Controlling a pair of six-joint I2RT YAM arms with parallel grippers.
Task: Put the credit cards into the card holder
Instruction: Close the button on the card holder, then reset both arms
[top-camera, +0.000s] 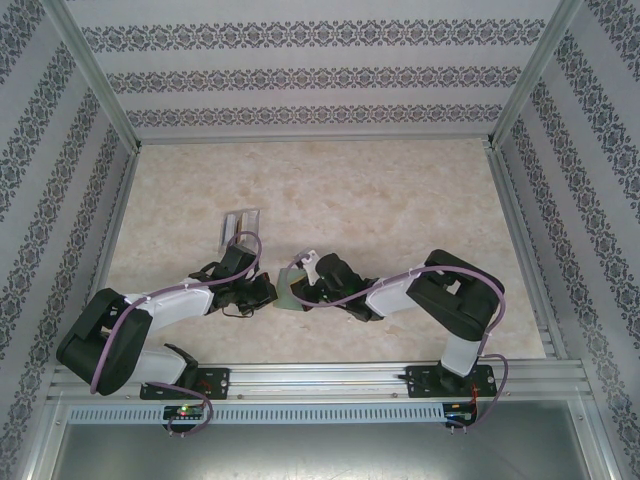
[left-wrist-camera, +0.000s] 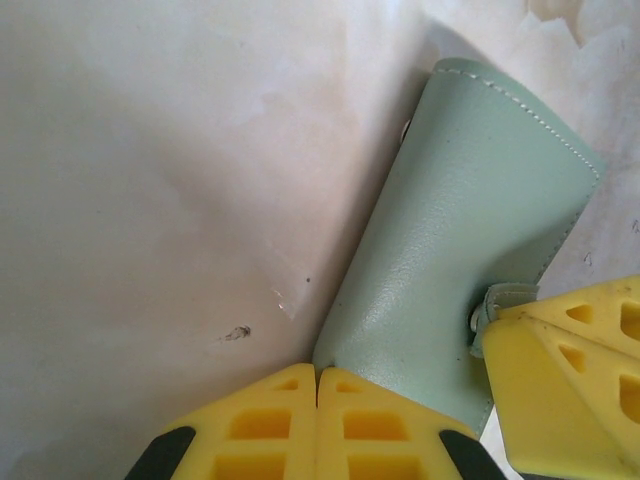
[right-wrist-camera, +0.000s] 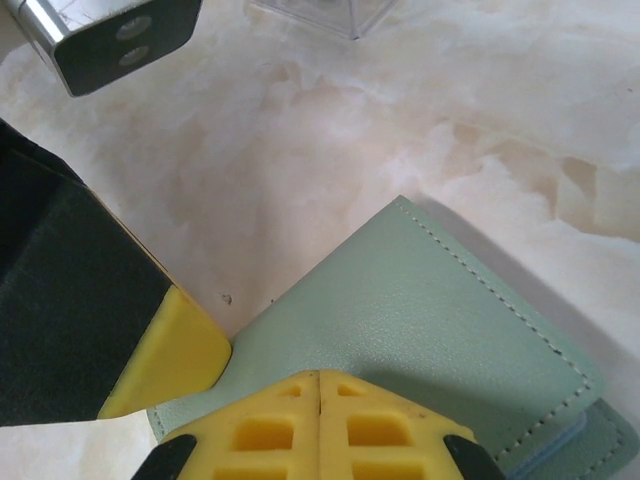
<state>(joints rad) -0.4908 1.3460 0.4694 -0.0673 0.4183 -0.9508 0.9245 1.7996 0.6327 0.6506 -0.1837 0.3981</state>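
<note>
Closest to the lens, noted left gripper (left-wrist-camera: 318, 378) with yellow fingers pressed together, no gap at the seam, at the near corner of the card holder (left-wrist-camera: 450, 230). Recorded marbled table (top-camera: 400, 190) stretching ahead of both sets of fingers. Found left arm (top-camera: 150, 310) and right arm (top-camera: 445, 295) bent inward, fingertips all but meeting at the card holder. Logged card holder as sage-green, folded, stitched along its rim, running forward and rightward from the left fingertips, shadow on the table along its far side. Found right gripper (right-wrist-camera: 318, 382) likewise closed, fingers together on the card holder's near edge, just beside the snap tab (left-wrist-camera: 497, 300). Observed clear plastic stand (top-camera: 240, 226) well beyond the left fingers, apart from the card holder. Spotted thin bluish strip (right-wrist-camera: 560, 447) between the card holder's layers, right of the right fingertips; too little showing to identify.
</note>
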